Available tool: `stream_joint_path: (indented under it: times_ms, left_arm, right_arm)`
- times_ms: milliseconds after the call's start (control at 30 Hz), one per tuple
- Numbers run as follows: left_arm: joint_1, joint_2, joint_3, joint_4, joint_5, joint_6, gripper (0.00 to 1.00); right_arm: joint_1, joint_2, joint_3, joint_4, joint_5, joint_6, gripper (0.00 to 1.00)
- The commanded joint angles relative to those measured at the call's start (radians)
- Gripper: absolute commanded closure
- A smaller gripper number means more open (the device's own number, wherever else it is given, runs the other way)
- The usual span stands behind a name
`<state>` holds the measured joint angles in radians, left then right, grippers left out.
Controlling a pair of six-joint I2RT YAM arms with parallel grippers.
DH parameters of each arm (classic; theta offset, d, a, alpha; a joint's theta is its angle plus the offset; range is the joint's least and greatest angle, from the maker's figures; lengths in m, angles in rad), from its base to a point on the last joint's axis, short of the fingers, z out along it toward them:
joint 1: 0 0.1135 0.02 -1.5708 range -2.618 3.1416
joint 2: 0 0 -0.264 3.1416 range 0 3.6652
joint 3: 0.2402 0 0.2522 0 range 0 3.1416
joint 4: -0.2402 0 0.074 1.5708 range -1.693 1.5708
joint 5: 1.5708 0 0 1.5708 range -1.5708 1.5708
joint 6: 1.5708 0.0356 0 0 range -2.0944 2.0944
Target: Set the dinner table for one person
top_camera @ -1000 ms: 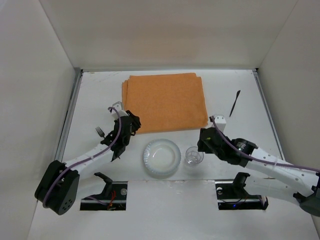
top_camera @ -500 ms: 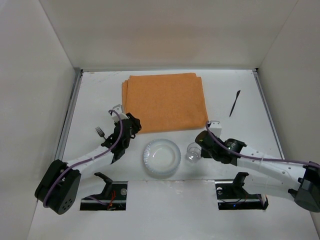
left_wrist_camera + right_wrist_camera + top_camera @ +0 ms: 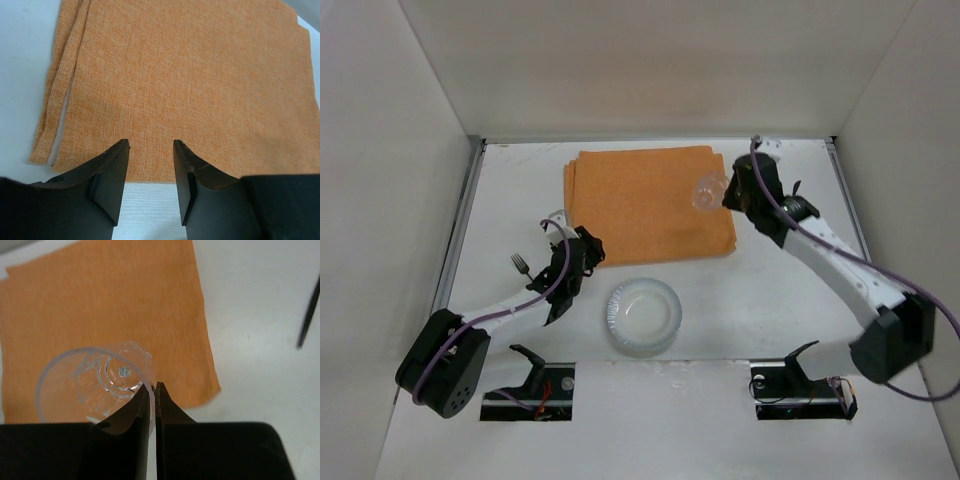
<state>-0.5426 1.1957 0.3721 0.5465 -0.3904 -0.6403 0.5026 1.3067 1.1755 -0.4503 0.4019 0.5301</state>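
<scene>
Cup (image 3: 705, 192) hung over the placemat's (image 3: 645, 205) far right corner, where I judged a drink belongs, rim pinched in my right gripper (image 3: 152, 387); left gripper (image 3: 150, 145) waited, fingers apart

The right claw (image 3: 723, 190) is no longer low beside the plate (image 3: 643, 316). Its arm now reaches far out over the surface (image 3: 520, 180) to the far right corner of the cloth mat (image 3: 650, 205). The clear cup (image 3: 705, 192), which stood next to the plate, now rides pinched by its rim in that claw, apparently lifted and tilted above the mat.
</scene>
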Motion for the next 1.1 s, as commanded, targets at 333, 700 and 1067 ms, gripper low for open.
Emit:
stream_joint_path:
  times_ms: [333,700,1067]
  left_arm:
    - [0.046,0.001,-0.025,0.073,0.002,0.002,0.61]
    - [0.068,-0.005,-0.033,0.078,0.004,0.001,0.61]
    - [0.076,0.002,-0.03,0.079,0.004,-0.004,0.61]
  right_arm:
    - [-0.203,0.727,0.737,0.036,-0.112,-0.18,0.9]
    - [-0.215,0.921,0.883,-0.024,-0.129,-0.177,0.89]
    - [-0.215,0.999,0.964,-0.076,-0.081,-0.191,0.77]
